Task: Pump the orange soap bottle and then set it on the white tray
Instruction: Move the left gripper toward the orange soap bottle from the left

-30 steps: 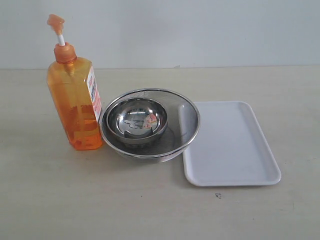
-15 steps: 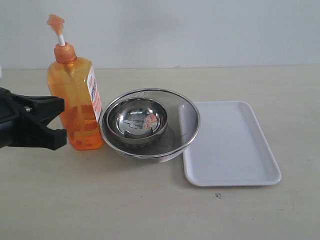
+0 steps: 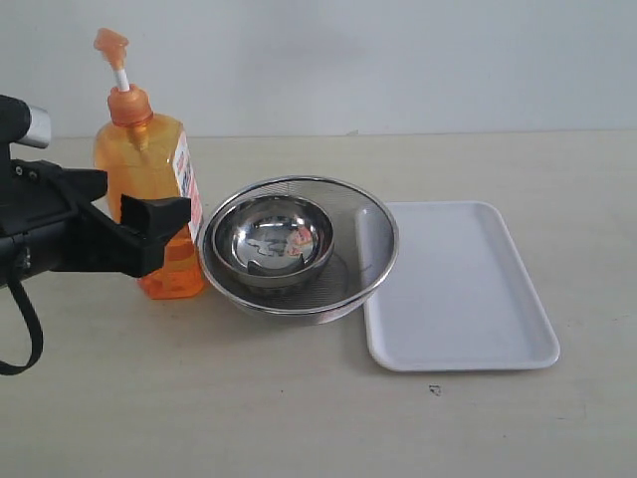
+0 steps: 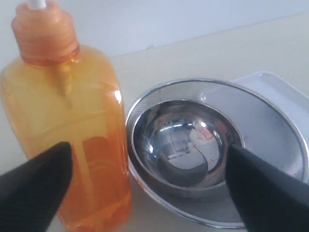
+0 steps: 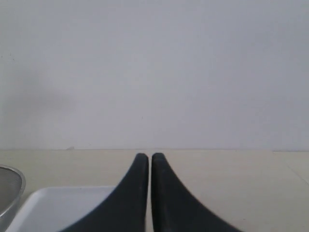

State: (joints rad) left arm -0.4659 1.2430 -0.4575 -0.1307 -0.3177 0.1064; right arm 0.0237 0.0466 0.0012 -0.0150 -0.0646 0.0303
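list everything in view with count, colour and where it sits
orange soap bottle: 1, translucent orange with a white-and-red label, upright at the table's left
mesh bowl: 1, silver steel, mid-table, between bottle and tray
small bowl: 1, shiny steel, nested inside the mesh bowl
white tray: 1, white, flat on the table right of the mesh bowl
table: 1, beige, under everything
left gripper: 1, black, open, level with the bottle's body
right gripper: 1, black, shut, seen only in the right wrist view, near the tray
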